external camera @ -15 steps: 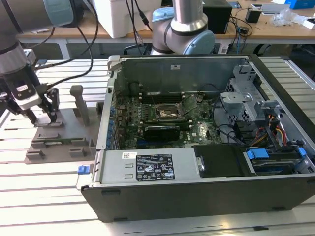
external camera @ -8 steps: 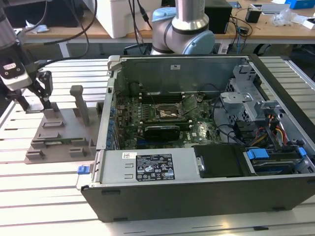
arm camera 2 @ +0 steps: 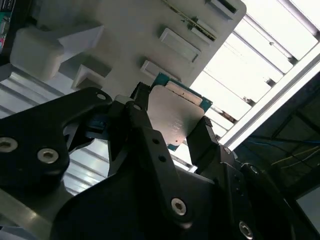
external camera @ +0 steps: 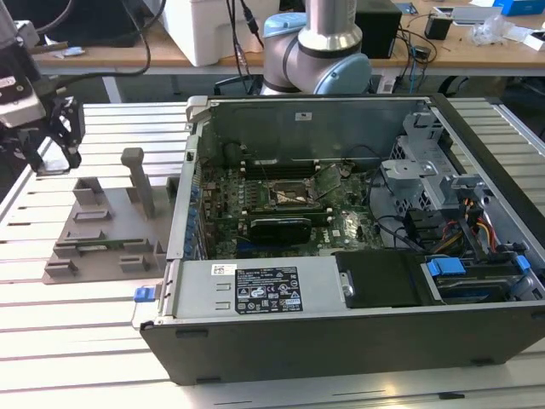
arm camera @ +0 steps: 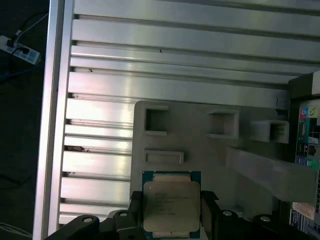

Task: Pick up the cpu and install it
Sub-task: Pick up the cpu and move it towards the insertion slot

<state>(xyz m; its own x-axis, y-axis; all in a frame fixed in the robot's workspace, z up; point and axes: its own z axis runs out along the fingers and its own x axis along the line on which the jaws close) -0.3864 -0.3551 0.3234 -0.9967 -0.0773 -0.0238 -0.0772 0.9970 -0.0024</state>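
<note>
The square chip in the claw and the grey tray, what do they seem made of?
The small square silvery chip: brushed-looking metal lid with a dull sheen, on a green board edge, likely fibreglass. The flat pale grey holder tray: matte moulded plastic, seemingly; no glint, blocky raised pockets.

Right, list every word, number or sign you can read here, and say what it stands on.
No text is readable.
White label on the power supply: print too small.
Sticker on the computer case wall: too small.
cpu top plate: markings blurred.
</note>
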